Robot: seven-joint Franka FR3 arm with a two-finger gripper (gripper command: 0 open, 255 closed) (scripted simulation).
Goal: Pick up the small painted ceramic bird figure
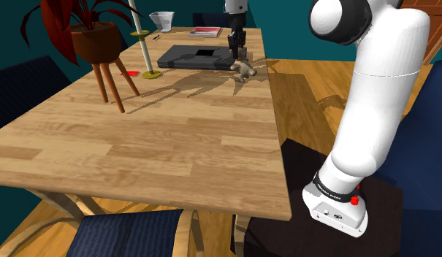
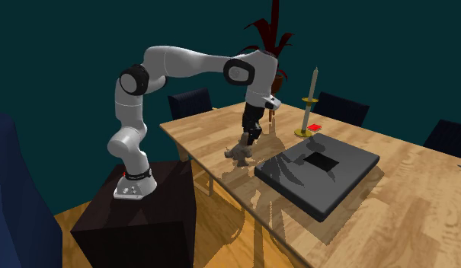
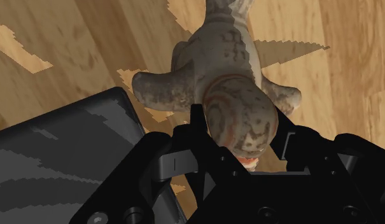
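In the shoulder view, a potted plant (image 1: 95,38) stands well left of the gripper (image 1: 238,55), a candlestick (image 1: 144,45) stands nearer, and a black slab (image 1: 190,57) lies just beside it. The gripper hangs low near the table (image 1: 139,146) edge, released, with its fingers spread. The bird (image 1: 243,71) lies just below. In the wrist view its head sits between the fingers; whether they touch it is unclear.

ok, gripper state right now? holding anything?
Gripper: open, straddling the head of the bird figure, not clamped on it as far as the wrist view shows.
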